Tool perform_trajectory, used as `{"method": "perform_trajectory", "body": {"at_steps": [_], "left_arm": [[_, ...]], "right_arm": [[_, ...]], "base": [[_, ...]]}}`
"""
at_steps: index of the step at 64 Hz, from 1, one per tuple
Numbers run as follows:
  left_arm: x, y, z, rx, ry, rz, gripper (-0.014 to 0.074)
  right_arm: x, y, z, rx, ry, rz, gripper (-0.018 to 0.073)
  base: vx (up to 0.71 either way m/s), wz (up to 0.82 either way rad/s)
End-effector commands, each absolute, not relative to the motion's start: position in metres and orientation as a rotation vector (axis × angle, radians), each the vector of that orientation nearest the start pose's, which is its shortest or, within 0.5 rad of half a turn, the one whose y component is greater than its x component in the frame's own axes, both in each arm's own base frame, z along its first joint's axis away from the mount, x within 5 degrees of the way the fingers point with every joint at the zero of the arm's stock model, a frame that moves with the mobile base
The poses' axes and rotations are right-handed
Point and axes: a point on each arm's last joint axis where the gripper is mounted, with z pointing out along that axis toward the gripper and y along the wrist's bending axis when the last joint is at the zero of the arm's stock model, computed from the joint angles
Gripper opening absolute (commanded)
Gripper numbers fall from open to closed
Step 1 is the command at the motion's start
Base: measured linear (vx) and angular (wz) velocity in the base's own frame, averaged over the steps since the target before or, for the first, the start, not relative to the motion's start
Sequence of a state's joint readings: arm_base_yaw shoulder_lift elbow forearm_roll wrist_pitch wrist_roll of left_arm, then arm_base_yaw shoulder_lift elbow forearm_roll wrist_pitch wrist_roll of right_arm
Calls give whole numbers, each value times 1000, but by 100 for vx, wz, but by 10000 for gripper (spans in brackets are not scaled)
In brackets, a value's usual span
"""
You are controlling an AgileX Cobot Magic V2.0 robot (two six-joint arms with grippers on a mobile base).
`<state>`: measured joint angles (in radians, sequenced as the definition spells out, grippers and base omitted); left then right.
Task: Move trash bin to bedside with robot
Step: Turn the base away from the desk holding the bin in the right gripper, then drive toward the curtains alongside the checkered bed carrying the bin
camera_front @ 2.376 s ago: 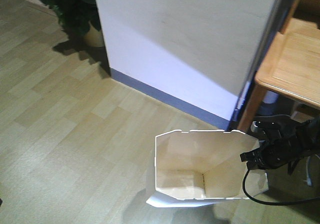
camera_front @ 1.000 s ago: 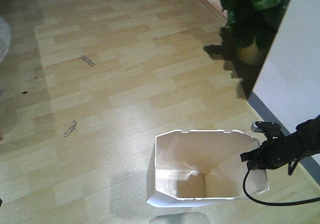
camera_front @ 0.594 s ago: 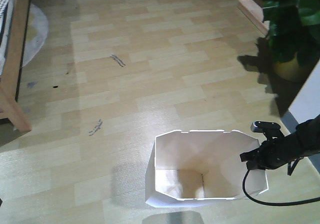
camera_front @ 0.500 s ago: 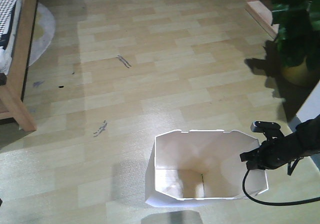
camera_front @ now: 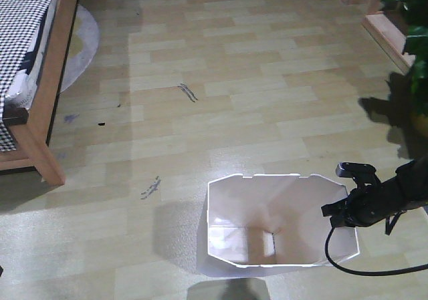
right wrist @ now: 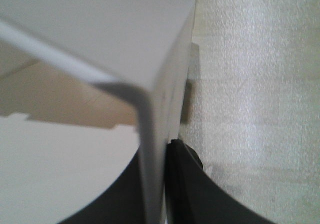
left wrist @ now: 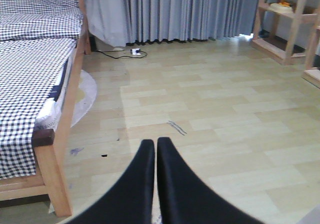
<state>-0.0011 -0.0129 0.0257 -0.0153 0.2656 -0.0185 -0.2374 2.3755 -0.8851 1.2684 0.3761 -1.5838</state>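
1. The right gripper (camera_front: 340,211) is clamped on the right-hand wall of the trash bin (camera_front: 254,210). The wrist view shows one dark finger (right wrist: 187,184) outside the thin white wall and the other inside it.
2. The left gripper (left wrist: 155,146) has its two black fingers pressed together with nothing between them.
3. A black cable (camera_front: 348,268) hangs in a loop from the right arm.
4. The trash bin is upright over the laminate floor (camera_front: 267,79), well apart from the bed (camera_front: 30,53) and off the bed's wooden corner post.
5. A pale round rug (camera_front: 83,43) lies partly under the bed, and dark scuff marks (camera_front: 188,93) lie between the bed and the bin.
6. Grey curtains (left wrist: 175,9) hang beyond the bed's far end.
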Motion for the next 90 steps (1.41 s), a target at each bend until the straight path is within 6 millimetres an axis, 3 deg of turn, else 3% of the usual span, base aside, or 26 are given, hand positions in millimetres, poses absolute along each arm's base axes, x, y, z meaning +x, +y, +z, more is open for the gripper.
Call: {"method": "perform_trajectory", "body": {"at_steps": [1, 90], "left_arm": [[56, 0, 182, -29, 1697, -36, -6], [56, 0, 182, -29, 1697, -36, -6]], "right_arm": [[310, -28, -7, -154, 2817, 715, -5], [310, -28, -7, -154, 2817, 715, -5]], "base": [[25, 17], [25, 16]]}}
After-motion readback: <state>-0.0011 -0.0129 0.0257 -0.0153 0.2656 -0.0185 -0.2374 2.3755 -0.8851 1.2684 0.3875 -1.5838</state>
